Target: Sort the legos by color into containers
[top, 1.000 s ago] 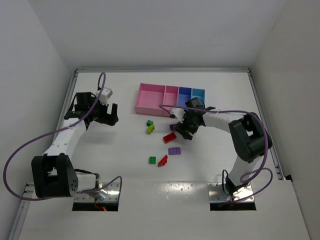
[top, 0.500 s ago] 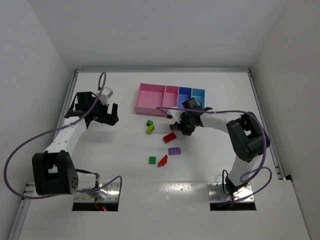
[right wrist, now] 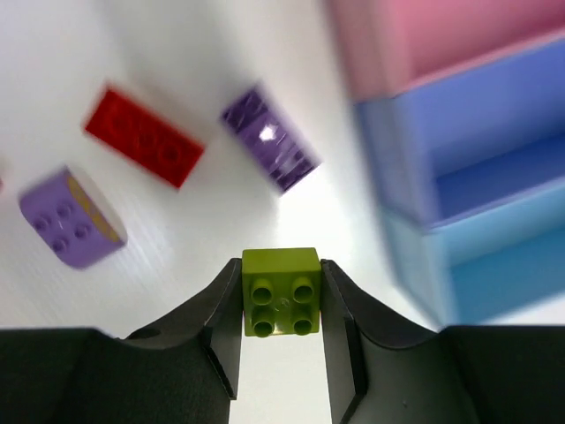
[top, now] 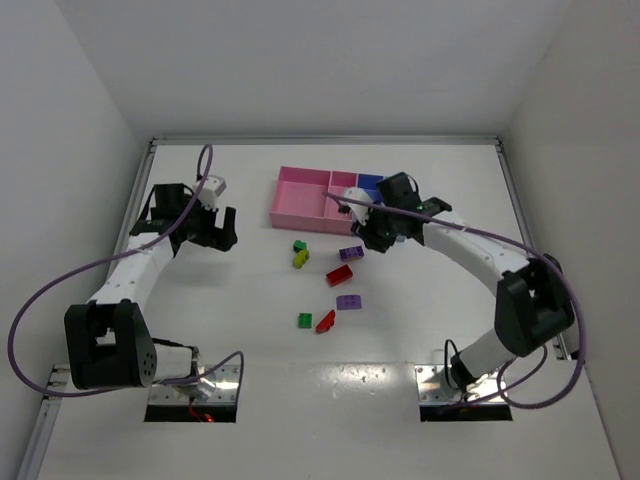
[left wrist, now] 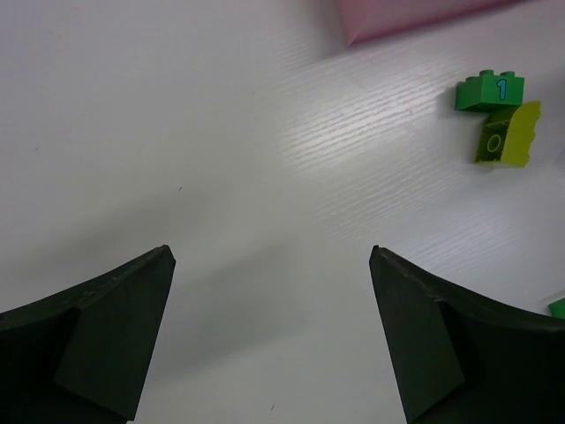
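My right gripper [right wrist: 281, 272] is shut on a small yellow-green lego [right wrist: 281, 296], held above the table just in front of the containers. In the overhead view this gripper [top: 372, 236] hangs by the near edge of the blue-violet bin [top: 369, 182]. The joined bins run from wide pink [top: 303, 200] through narrow pink [top: 343, 188] to light blue [top: 398, 183]. Loose legos lie on the table: purple [top: 351, 253], red [top: 339, 274], purple [top: 349, 301], red [top: 325, 321], green [top: 304, 320], dark green [top: 299, 245], yellow-green [top: 301, 259]. My left gripper [top: 222, 230] stands open and empty, well to their left.
The left wrist view has a green brick [left wrist: 490, 90] and a yellow-green one [left wrist: 505, 137] at its right edge, with a pink bin corner [left wrist: 415, 18] at the top. Raised rails border the white table [top: 250, 290], and purple cables loop over both arms.
My right gripper has shut on the yellow-green lego, lifted it and moved up toward the bins. The left arm has stayed still.
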`<action>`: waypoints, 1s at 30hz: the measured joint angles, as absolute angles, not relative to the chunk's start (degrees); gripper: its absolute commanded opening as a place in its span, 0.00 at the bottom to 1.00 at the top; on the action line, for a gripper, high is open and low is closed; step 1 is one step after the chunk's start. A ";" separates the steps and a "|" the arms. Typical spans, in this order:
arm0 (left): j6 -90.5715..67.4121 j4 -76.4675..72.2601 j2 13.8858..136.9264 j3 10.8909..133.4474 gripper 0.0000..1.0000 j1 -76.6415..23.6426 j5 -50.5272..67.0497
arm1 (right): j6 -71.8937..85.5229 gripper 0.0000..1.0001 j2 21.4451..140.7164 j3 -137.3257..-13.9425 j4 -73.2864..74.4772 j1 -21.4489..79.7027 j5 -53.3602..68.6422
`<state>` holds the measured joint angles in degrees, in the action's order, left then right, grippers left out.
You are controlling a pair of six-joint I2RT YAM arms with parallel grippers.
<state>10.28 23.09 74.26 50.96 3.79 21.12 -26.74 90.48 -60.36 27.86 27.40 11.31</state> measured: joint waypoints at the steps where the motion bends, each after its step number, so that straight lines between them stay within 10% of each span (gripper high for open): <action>1: 10.31 23.09 74.26 50.96 1.00 3.81 21.21 | -26.50 0.07 89.19 -62.19 28.16 27.20 11.55; 21: 12.03 23.94 74.02 52.56 1.00 3.81 20.97 | -24.88 0.08 108.05 -83.64 27.77 12.62 10.79; 30: 12.43 23.94 74.15 52.62 1.00 3.81 21.19 | -23.81 0.59 111.57 -84.90 28.40 10.94 12.47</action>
<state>12.43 23.94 74.15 52.62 3.81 21.19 -23.81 111.57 -84.90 28.40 10.94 12.47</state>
